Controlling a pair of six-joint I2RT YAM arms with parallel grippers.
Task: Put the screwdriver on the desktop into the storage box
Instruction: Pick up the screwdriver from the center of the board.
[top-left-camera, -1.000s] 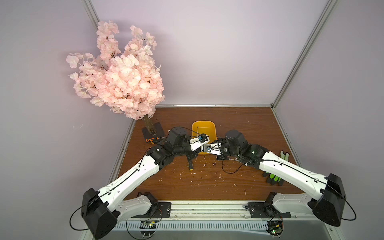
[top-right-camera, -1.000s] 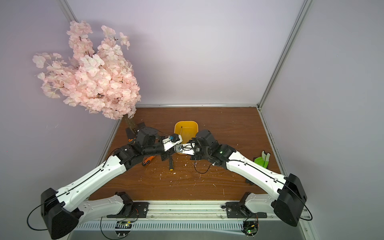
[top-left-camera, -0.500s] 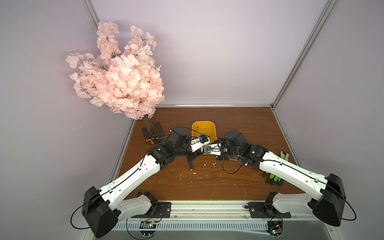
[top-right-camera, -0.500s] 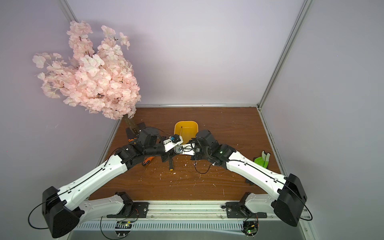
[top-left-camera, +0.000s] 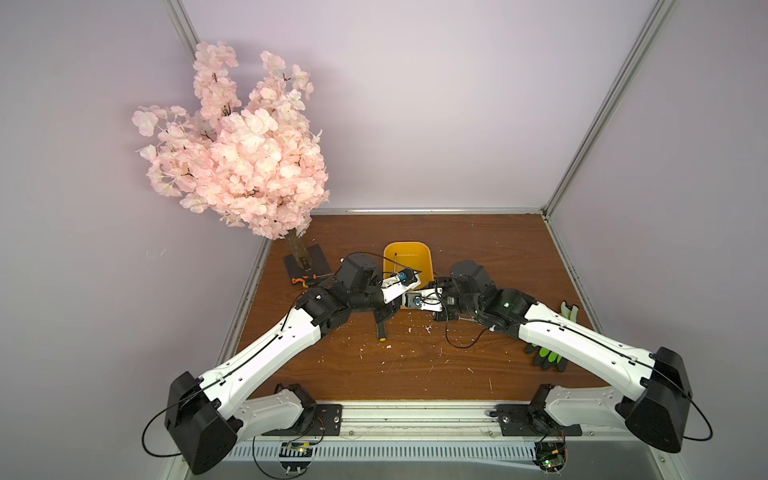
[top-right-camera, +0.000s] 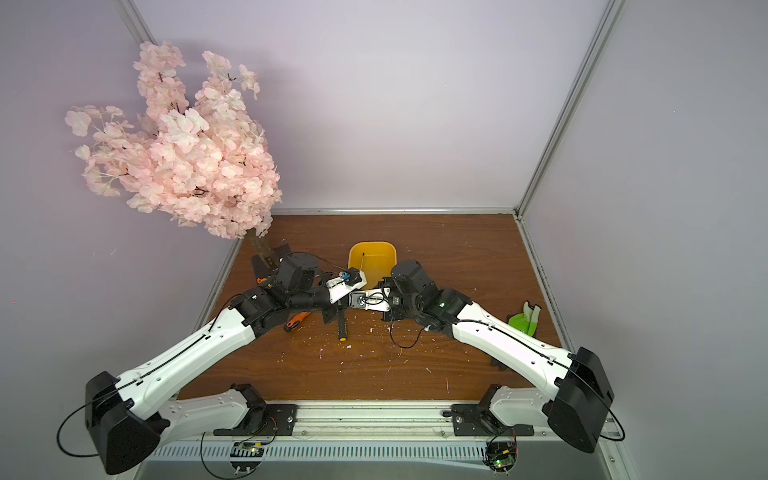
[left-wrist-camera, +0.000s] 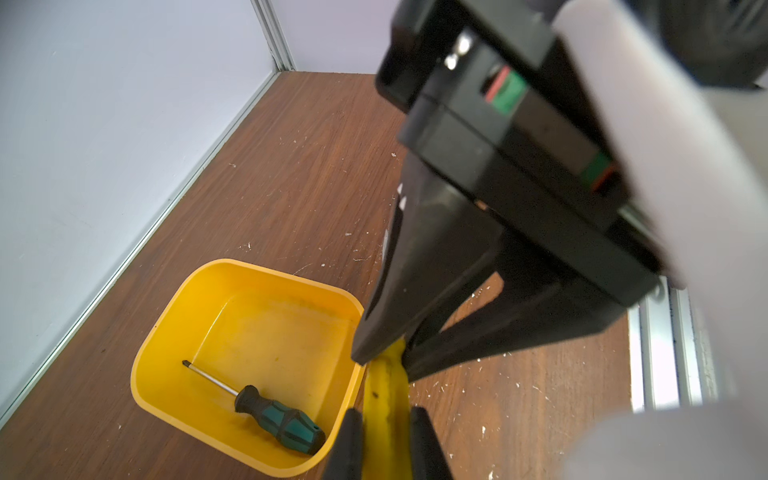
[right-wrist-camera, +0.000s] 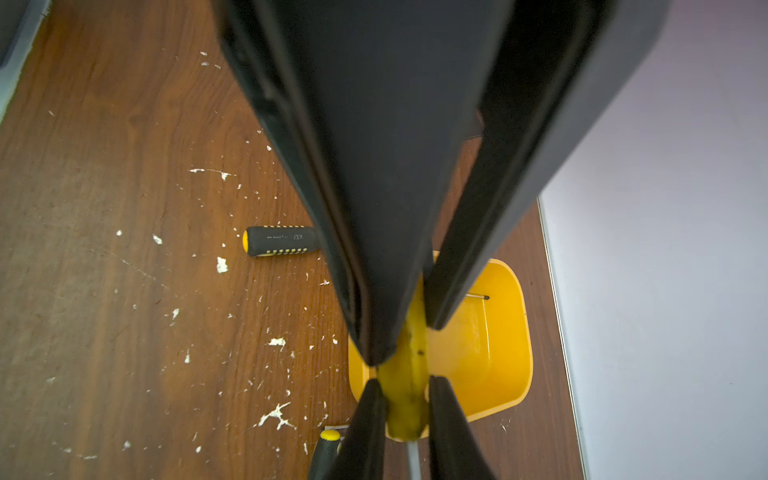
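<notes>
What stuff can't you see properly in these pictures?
Yellow tool: both wrist views show only part of its handle; the jaws cover the rest, and the picture edge cuts it off.
Green-handled screwdriver in the storage box: in the right wrist view only its tip shows past the left gripper.
Black screwdriver: in both top views its shaft hides under the left arm.
Green gloves: in a top view, partly under the right arm.

Both top views: we look steeply down on storage box (top-left-camera: 415, 254) from high, far off, nearly same vantage. Wrist views: we sit close beside storage box, angled down. All four share storage box.
</notes>
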